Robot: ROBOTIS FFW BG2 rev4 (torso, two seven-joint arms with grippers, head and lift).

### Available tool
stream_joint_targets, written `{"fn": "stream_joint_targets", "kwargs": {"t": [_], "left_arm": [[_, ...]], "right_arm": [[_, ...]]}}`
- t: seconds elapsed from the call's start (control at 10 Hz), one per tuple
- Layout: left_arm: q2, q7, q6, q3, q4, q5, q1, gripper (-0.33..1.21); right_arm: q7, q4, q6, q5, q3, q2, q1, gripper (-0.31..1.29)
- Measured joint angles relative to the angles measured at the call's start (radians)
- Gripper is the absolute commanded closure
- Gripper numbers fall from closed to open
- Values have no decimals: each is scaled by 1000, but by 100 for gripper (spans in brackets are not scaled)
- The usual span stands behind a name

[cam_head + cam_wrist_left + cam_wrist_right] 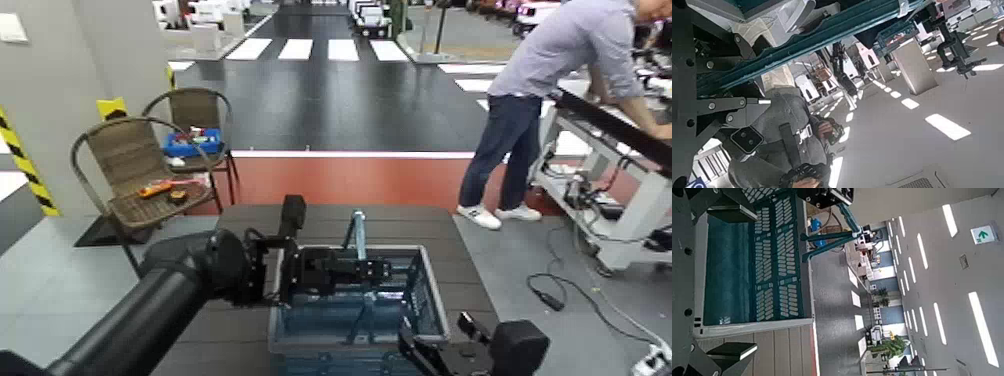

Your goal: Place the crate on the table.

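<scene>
Item: crate [434, 300], blue-grey, w/ upright bail handle [359, 232]; over near part of table [235, 300], right of centre. Base contact: can't tell.
L gripper [376, 271]: clenched on handle, above crate's middle; handle runs near–far, crate's long side approx. left–right. Left is the nearer hand to the handle.
R gripper [436, 330]: spread, nothing held, by crate's near right corner; prob. must clear before any shift right.
Surroundings: chairs w/ blue bin [192, 143], far left; person [505, 130] at workbench, far right, well apart.
</scene>
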Motion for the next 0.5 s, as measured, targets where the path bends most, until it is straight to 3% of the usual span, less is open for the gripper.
{"fn": "stream_joint_targets", "kwargs": {"t": [0.2,0.5], "left_arm": [[-25,-47,-24,-11,77,-42,-28,114],[-38,-58,-40,-9,126,-69,-43,114]], "right_arm": [[0,0,1,-1,2,-1,-2,15],[0,2,0,-2,5,-2,-5,15]]}}
